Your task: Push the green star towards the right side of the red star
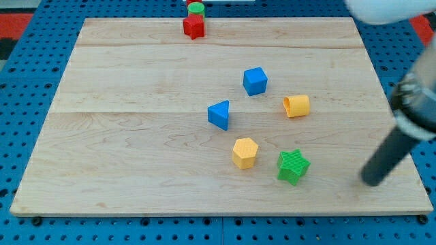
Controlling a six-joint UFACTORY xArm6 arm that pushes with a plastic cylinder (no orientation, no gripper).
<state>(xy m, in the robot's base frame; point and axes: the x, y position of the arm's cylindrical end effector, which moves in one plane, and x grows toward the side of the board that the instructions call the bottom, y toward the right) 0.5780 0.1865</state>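
Observation:
The green star (293, 166) lies near the view's bottom, right of centre. The red star (194, 27) lies at the view's top edge of the board, far from the green star. My tip (371, 182) touches the board at the view's lower right, about a hand's width to the right of the green star and slightly below it, not touching any block. The dark rod slants up to the right from the tip.
A green cylinder (196, 9) stands just above the red star. A blue cube (255, 81), a blue triangular block (219, 114), a yellow cylinder on its side (297, 106) and a yellow hexagonal block (244, 152) lie mid-board. The wooden board (122, 136) rests on blue pegboard.

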